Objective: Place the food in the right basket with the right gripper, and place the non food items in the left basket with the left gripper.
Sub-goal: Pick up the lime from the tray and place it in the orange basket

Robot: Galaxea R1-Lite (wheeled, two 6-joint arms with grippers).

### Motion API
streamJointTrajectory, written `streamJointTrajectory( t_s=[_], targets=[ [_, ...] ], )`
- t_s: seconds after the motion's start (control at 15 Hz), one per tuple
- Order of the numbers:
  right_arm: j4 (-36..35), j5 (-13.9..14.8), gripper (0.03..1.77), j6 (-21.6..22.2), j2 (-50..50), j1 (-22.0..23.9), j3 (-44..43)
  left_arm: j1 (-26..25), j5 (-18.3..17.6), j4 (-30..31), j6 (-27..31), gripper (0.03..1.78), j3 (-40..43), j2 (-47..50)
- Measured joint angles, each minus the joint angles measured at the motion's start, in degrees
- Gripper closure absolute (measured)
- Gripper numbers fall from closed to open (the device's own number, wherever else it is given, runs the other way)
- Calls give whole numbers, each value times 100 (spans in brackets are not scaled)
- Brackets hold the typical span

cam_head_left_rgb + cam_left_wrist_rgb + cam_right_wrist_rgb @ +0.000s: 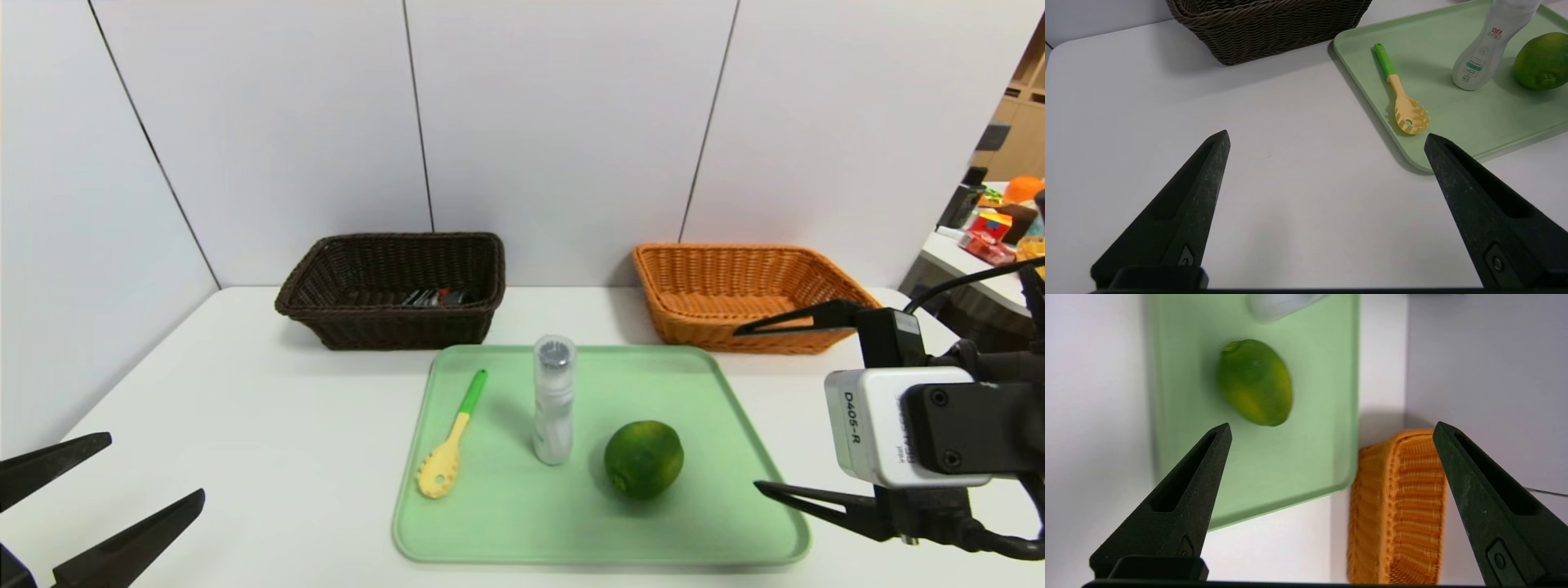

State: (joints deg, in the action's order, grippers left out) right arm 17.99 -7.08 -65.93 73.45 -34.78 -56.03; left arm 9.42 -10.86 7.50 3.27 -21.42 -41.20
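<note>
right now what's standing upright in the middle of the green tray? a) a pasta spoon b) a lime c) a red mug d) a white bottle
d: the white bottle stands upright on the green tray, between the pasta spoon lying flat on one side and the lime on the other.

Bright, even light, soft shadows — the right wrist view is motion-blurred.
</note>
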Motion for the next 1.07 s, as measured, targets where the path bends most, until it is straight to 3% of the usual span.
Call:
streamJointTrajectory(
  t_s=[0.67, 1.07],
  targets=[
    [3858, -265, 11, 6, 1001, 27, -2291, 7, -13, 0, 1, 12, 28, -41],
    [4013, -284, 10, -122, 1974, 9, -3011, 7, -10, 5, -10, 12, 52, -91]
  ],
)
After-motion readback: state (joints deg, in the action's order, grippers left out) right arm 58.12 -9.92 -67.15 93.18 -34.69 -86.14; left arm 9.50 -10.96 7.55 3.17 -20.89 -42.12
